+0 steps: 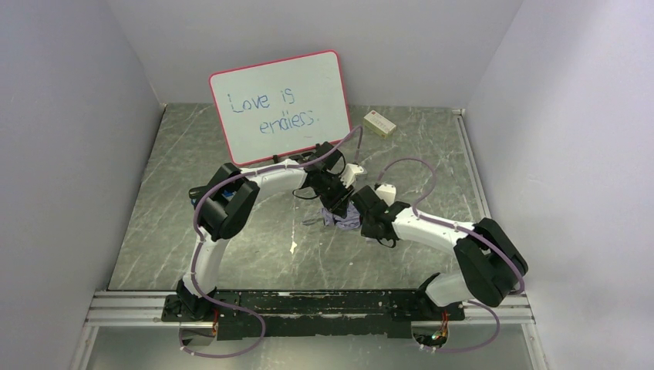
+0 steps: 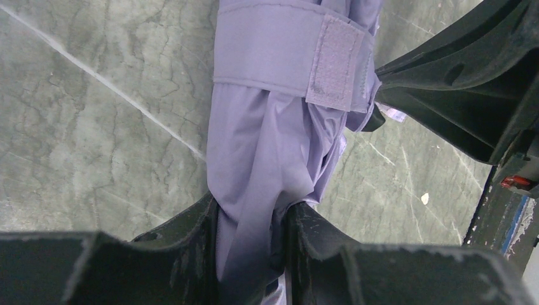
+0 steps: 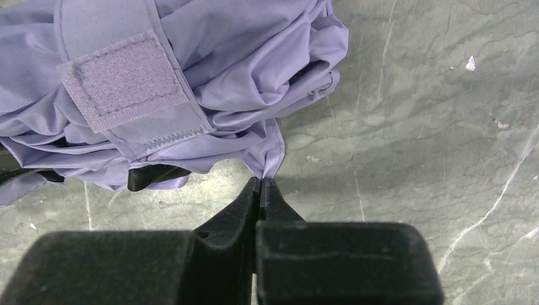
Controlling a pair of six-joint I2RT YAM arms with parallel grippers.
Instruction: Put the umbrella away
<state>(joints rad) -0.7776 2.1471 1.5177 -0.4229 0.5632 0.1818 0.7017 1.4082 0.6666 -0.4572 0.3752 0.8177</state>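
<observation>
While both arms meet at the table's centre, the umbrella (image 1: 345, 217) lies bundled between them. At its eleven o'clock the left gripper (image 2: 248, 219) clamps the gathered lavender cloth. At four o'clock the right gripper (image 3: 262, 190) is pinched tight on one thin fold. Best practice, I judge: draw that fold snug, keep the bundle compact, then press the closure strap (image 3: 121, 82) flat.

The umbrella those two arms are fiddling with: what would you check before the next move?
1. Hold of left gripper on umbrella: ok, its jaws clamp the bundle.
2. Hold of right gripper: ok, but it pinches only a thin fold.
3. The strap wrapped round the bundle: ok.
4. The strap's patch stuck down: cannot tell.
5. Fabric gathered neatly: not ok, loose folds bulge beside the strap.
</observation>
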